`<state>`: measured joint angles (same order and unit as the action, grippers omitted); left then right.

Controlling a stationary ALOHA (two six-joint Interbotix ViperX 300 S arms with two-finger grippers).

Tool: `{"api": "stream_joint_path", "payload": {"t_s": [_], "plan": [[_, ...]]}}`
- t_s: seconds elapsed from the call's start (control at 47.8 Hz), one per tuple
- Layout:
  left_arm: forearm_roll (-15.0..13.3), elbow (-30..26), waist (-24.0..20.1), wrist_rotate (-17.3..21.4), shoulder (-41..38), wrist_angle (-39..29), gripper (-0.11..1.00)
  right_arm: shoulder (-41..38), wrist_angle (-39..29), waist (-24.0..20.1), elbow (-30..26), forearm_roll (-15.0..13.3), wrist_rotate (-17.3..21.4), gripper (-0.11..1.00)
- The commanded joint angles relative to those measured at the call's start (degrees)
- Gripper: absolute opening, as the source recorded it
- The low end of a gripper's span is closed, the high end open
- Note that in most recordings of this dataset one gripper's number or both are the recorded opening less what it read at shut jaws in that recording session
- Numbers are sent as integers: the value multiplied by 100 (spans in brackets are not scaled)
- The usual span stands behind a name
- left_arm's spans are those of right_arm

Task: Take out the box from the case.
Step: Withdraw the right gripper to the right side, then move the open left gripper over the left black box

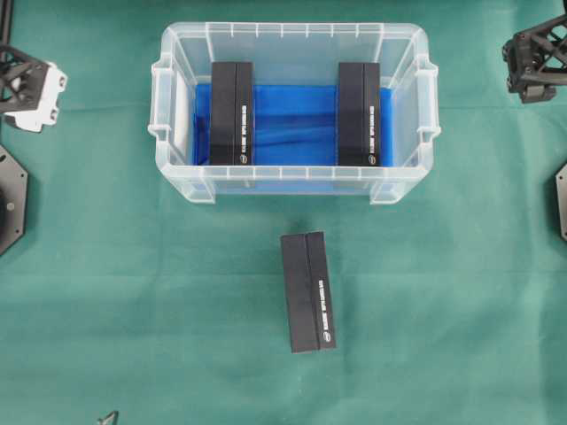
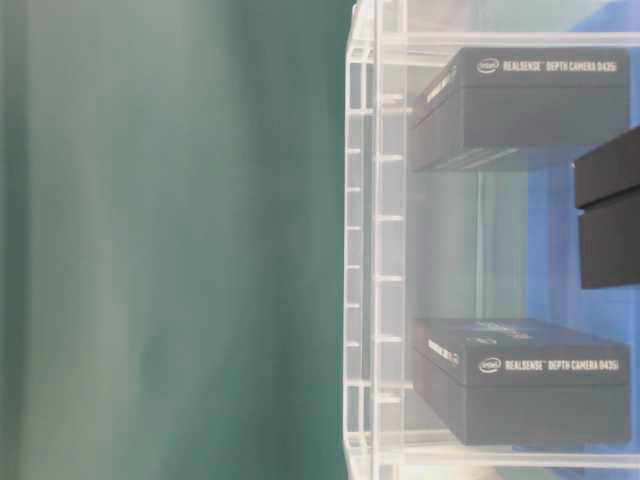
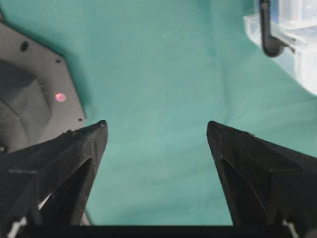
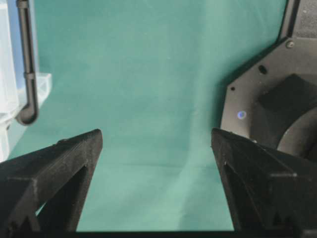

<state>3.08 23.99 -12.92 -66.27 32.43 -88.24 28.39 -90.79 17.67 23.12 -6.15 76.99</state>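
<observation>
With both hands at the outer edges of the overhead view, the task reads as between picks: one box already lies out on the surface and two remain in the case.

Left hand (image 1: pixel 35 88): over bare green cloth, well apart from the case, jaws spread wide, nothing between them (wrist view confirms).

Case (image 1: pixel 292 34): clear bin, upper middle of the green surface (image 1: pixel 133 292), blue liner visible on its floor.

Left box (image 1: pixel 232 113): inside the case near its left wall, resting on the liner. Long axis runs from the far wall toward the near wall; printed strip runs along its right-hand portion.

Out box (image 1: pixel 308 292): on the surface just in front of the case, long axis roughly parallel to the two inside, slightly skewed, near end drifting rightward.

Right box (image 1: pixel 359 113): inside the case near its right wall, same orientation as the left one, clear gap of liner between the two.

Right hand (image 1: pixel 536 62): at the upper right edge, well apart from the case, jaws wide, empty.

Judgement, next move: one hand must travel over the rim, descend beside a remaining box with its jaws straddling the narrow width, i.e. closing across the long axis. Side walls sit near each box, so the outer finger has little room
</observation>
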Motion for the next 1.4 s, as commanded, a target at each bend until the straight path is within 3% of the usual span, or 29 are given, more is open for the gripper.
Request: {"api": "stream_joint_path", "payload": {"t_s": [0.0,0.9,1.109,1.381], "plan": [[0,-299,0,-35,-202,44,85,44,97,18,-53,-9,9,89],[35,-3270,44,-44,-3111,132,85,18,422,18,-53,-53,-176,89],[35,-3718,105,-53,-3498,132,85,0,475,18,-53,-53,-281,89],[9,-3850,114,-114,-3674,141,85,-9,475,18,-53,-62,-299,89]]}}
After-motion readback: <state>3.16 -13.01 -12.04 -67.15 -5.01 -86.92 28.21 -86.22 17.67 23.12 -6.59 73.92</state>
